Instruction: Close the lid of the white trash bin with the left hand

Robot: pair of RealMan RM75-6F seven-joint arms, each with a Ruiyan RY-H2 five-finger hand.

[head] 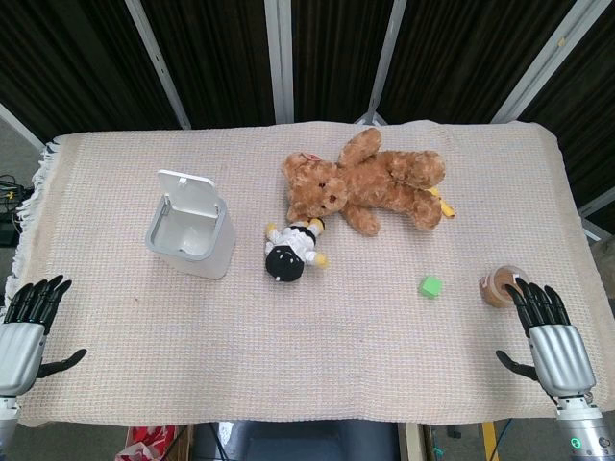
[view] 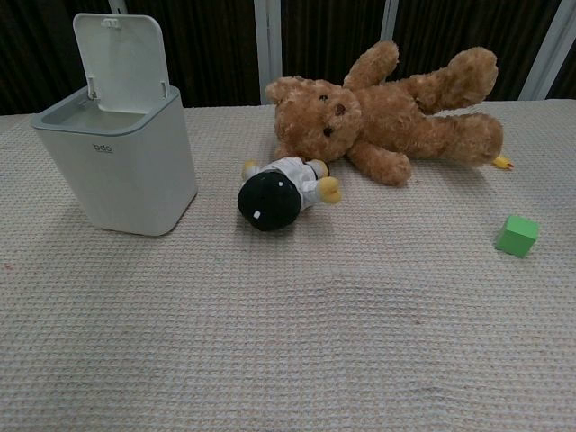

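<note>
The white trash bin stands on the left of the cloth-covered bench with its lid upright, well apart from the left robot hand and right robot hand, both empty with fingers spread at the near edge.

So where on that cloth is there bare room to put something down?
The near strip between the left hand and right hand is bare, as is the stretch between white trash bin and left edge. It is crowded around the teddy bear and small doll.
</note>
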